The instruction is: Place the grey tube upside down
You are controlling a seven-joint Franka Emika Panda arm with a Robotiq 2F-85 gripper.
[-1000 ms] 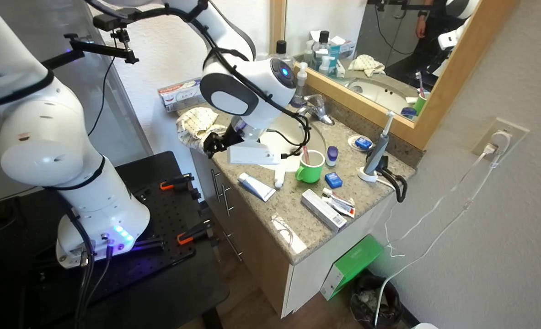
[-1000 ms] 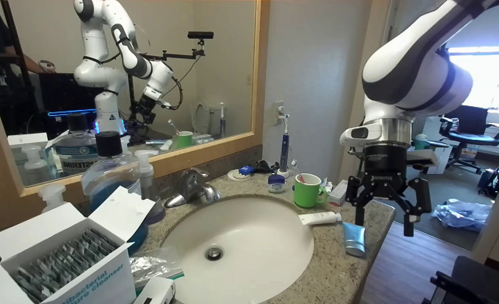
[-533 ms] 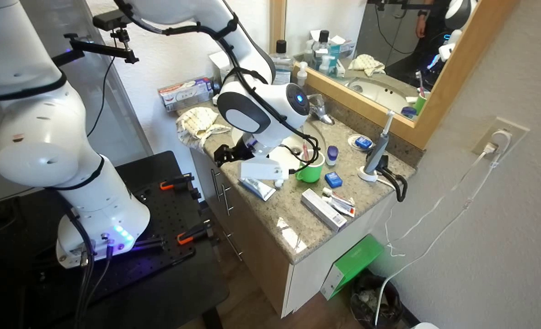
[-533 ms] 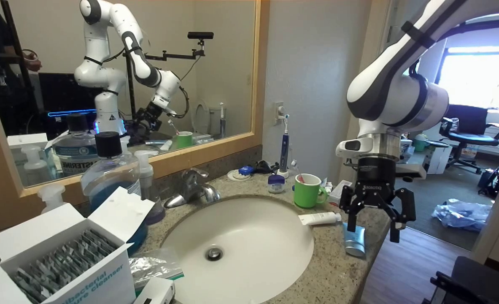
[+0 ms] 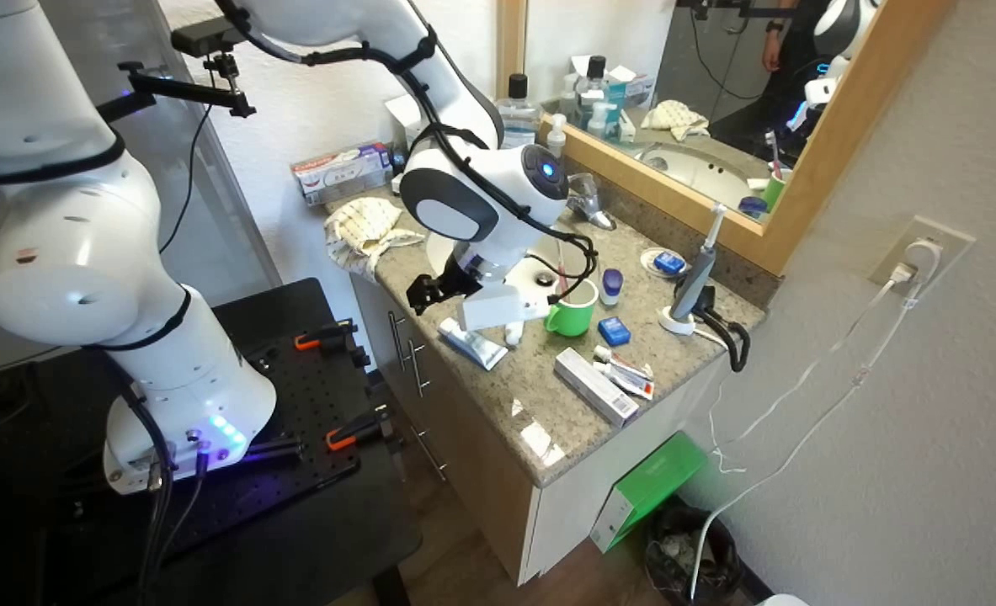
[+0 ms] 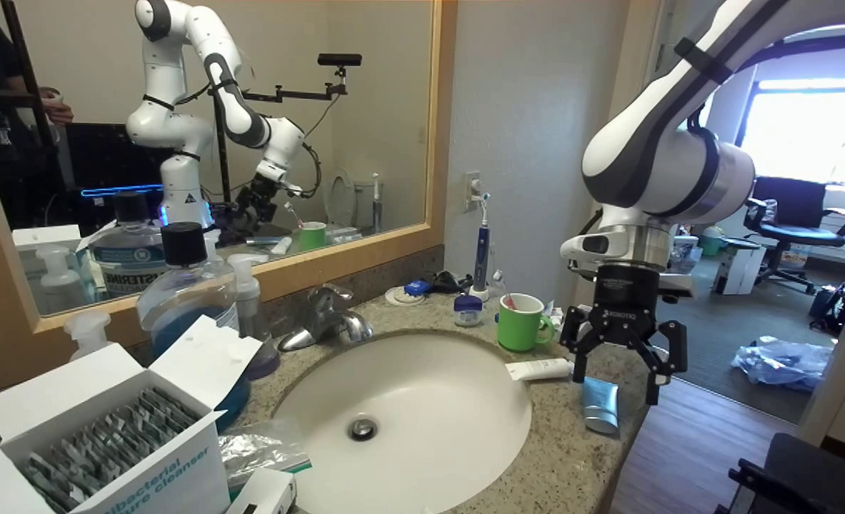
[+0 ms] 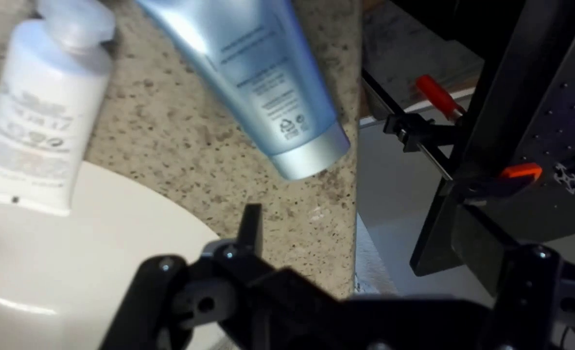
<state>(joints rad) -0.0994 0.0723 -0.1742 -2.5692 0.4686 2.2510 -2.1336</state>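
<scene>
Currently the gripper (image 6: 616, 390) hangs, jaws apart, by the front edge of the worktop (image 5: 516, 379), the grey tube (image 7: 260, 85) lying on it toward the front corner, cap end nearest, axis slanting along that edge.

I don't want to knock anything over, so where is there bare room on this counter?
Widest: the counter between the silvery-blue tube and the long carton, though the gripper hangs near that tube. A smaller patch lies between the small blue box and the electric toothbrush. It's crowded around the green mug and by the mouthwash bottle and open box.
</scene>
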